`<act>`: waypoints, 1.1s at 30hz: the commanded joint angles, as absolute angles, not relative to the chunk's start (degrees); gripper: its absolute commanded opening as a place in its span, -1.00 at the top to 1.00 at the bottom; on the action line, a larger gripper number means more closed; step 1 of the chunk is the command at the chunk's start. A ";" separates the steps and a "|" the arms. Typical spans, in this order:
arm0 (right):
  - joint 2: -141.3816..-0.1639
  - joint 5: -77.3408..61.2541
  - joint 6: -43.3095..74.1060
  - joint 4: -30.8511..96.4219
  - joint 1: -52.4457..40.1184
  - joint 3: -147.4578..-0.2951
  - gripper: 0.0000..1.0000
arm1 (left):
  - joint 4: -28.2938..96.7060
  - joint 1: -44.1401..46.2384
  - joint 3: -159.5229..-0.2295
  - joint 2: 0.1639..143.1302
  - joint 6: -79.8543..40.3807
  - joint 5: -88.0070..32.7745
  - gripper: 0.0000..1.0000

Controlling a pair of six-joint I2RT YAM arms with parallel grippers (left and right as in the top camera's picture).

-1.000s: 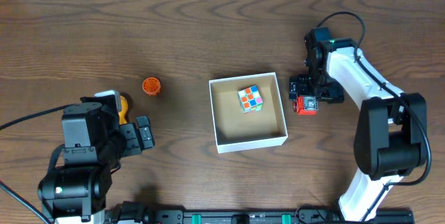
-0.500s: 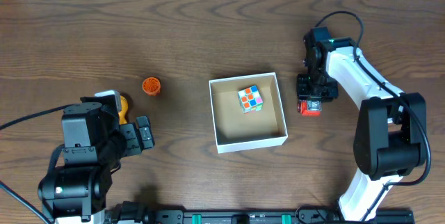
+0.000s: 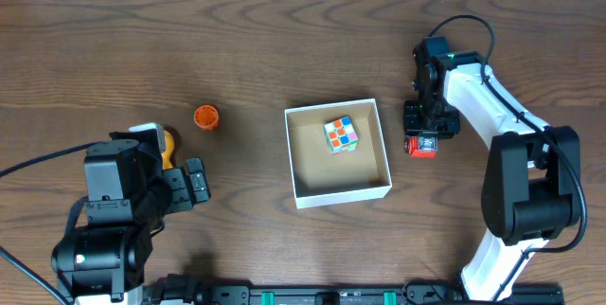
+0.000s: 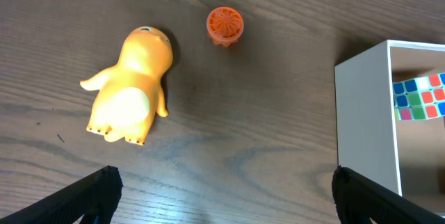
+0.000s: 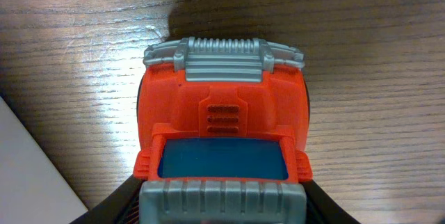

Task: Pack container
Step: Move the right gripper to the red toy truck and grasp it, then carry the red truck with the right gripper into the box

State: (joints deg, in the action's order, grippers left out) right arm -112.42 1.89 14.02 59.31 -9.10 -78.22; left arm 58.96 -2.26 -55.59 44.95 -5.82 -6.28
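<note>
Sitting mid-tabletop point(image 3: 284, 40), the container point(image 3: 342, 193): shallow square box, thin white card walls, matt tan floor. One puzzle cube point(image 3: 341, 134) inside, toward the far wall, with glossy stickers in orange, blue, green and white. Tabletop is dark wood, streaky grain.

Right of the container, just beside its right wall but not touching it: red toy truck point(image 5: 222, 113). Moulded plastic, ribbed grey bumper, slotted hood vents, blue windscreen. Right fingers point(image 5: 118, 206) closed in on its flanks, one dark pad each side. They appear to grip it, though the contact itself lies at the frame edge.

Left of the container, well apart: yellow figure point(image 4: 132, 88), smooth rounded plastic, pale belly up. Small orange cap point(image 4: 225, 26), ridged top, near its head. Left fingers point(image 4: 90, 193) spread wide over bare wood, nothing between them. The container's white wall stands at the right of that view.
</note>
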 commanded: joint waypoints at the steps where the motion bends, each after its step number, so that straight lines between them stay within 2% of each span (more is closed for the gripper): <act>1: -111.61 2.09 14.04 59.22 -9.45 -77.91 0.48 | 59.09 -2.61 -56.14 44.86 -6.13 -6.92 -0.96; 5: -108.07 2.09 14.04 59.37 -9.45 -77.91 0.49 | 59.09 -2.61 -56.16 44.86 -6.13 -6.90 -0.96; 11: -98.94 2.09 14.04 60.55 -9.61 -77.91 0.97 | 59.09 -2.61 -56.16 44.86 -6.13 -6.90 -0.96; 17: -88.03 1.39 14.04 61.32 -13.98 -77.93 0.98 | 59.07 -2.61 -56.14 44.86 -6.13 -6.90 -0.96; 23: -80.34 -2.04 14.13 57.67 -27.11 -77.95 0.97 | 59.07 -2.61 -56.16 44.86 -6.13 -6.92 -0.96; 28: -81.49 -1.67 10.11 51.37 -39.09 -77.95 0.98 | 59.09 -2.61 -56.14 44.86 -6.13 -6.90 -0.96; 33: -87.55 -0.64 10.31 48.01 -43.44 -77.95 0.98 | 59.09 -2.61 -56.14 44.86 -6.13 -6.92 -0.96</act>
State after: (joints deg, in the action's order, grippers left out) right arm -83.99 -1.58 11.49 48.75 -42.65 -77.62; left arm 58.96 -2.26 -55.59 44.95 -5.82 -6.26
